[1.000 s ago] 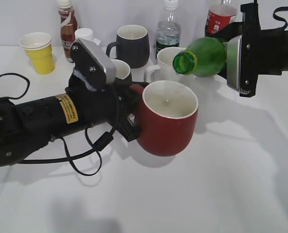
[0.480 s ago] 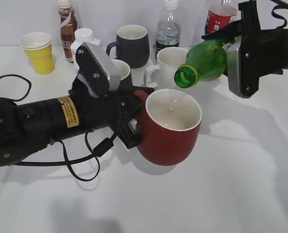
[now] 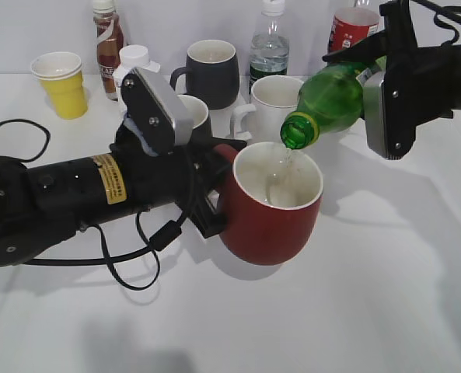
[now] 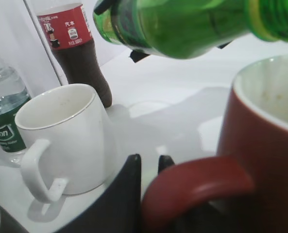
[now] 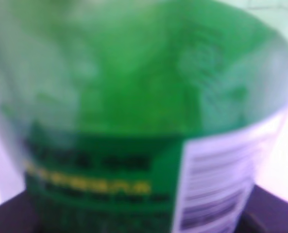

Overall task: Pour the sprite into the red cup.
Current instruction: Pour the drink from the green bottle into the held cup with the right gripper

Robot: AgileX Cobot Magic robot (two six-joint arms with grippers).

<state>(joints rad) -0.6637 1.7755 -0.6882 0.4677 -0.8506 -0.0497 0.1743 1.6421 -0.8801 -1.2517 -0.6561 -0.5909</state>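
Observation:
The red cup (image 3: 269, 214) is held off the table by its handle (image 4: 197, 187) in my left gripper (image 3: 214, 190), which is shut on it. My right gripper (image 3: 370, 97) is shut on the sprite (image 3: 327, 97), a green bottle without a cap, tipped mouth-down over the cup's far rim. A thin clear stream runs from the mouth (image 3: 295, 134) into the cup. The left wrist view shows the sprite (image 4: 182, 24) above the cup's rim (image 4: 265, 92). The right wrist view is filled by the blurred sprite (image 5: 134, 121); the jaw tips show at the bottom corners.
Behind stand a white mug (image 3: 270, 101), a black mug (image 3: 211, 71), another black mug (image 3: 195, 115), a water bottle (image 3: 270, 47), a cola bottle (image 3: 353, 29), a brown bottle (image 3: 108, 43), a white-capped jar (image 3: 133, 62) and a yellow paper cup (image 3: 61, 84). A black cable (image 3: 129, 264) hangs in a loop from my left gripper.
The sprite has tipped further down and its mouth has dropped to the cup's rim; liquid now pours into the red cup. The cup shifted slightly at first, then held still.

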